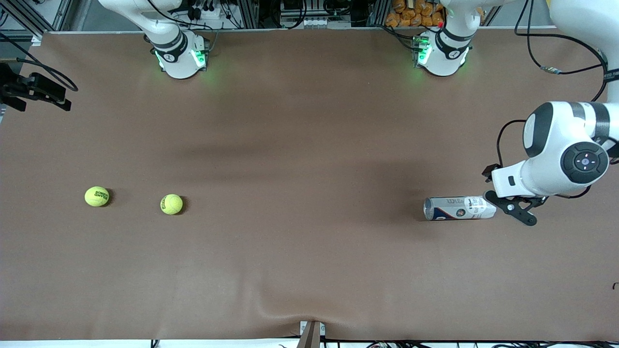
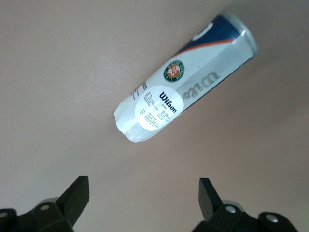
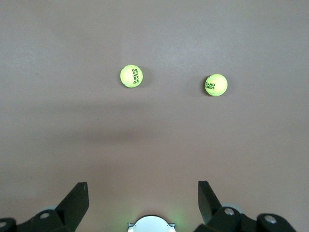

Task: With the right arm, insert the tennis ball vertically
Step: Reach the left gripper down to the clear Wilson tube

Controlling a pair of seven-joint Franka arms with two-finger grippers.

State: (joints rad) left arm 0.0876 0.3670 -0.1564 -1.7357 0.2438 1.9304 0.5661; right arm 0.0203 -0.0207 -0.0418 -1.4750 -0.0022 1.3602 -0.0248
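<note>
Two yellow-green tennis balls lie on the brown table toward the right arm's end: one [image 1: 96, 196] near the table's end, the other [image 1: 171, 204] beside it toward the middle. Both show in the right wrist view [image 3: 131, 76] [image 3: 216, 85]. A white and blue Wilson ball can [image 1: 459, 208] lies on its side toward the left arm's end and also shows in the left wrist view [image 2: 186, 92]. My left gripper [image 1: 512, 209] [image 2: 144, 193] is open and empty, just off the can's closed end. My right gripper [image 3: 143, 193] is open and empty, high over its own base, at the left edge of the front view.
The right arm's base [image 3: 152, 223] glows green below the right gripper. In the front view, my black right gripper shows at the table's edge at the right arm's end. A small post [image 1: 312, 333] stands at the table edge nearest the front camera.
</note>
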